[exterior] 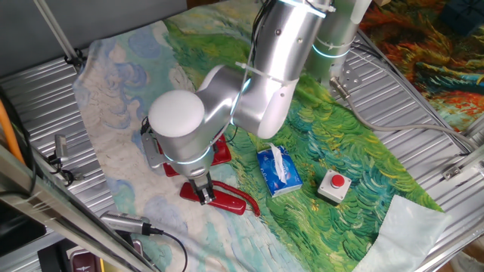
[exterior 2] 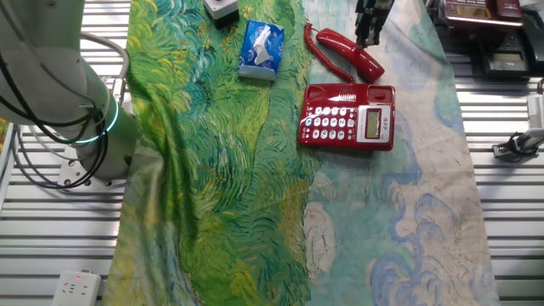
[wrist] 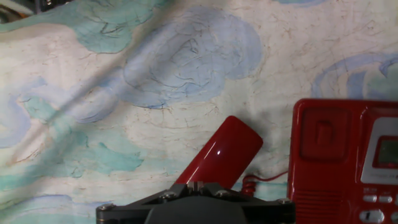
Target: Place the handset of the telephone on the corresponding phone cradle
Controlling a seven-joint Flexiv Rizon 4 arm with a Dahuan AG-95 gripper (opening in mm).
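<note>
The pincer (exterior: 205, 196) sits low over the handset (exterior: 225, 199), grip state unclear; pickup stage, I judge; next, lift it toward the cradle (wrist: 323, 135) at lower right.

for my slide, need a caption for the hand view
End effector over the red handset lying on the painted cloth beside the telephone, cradle empty.

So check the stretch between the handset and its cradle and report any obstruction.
Nothing visible blocks it. The handset lies on the cloth beside the telephone, with the coiled cord on the cloth between it and the empty phone cradle. The tissue pack sits off to the side.
</note>
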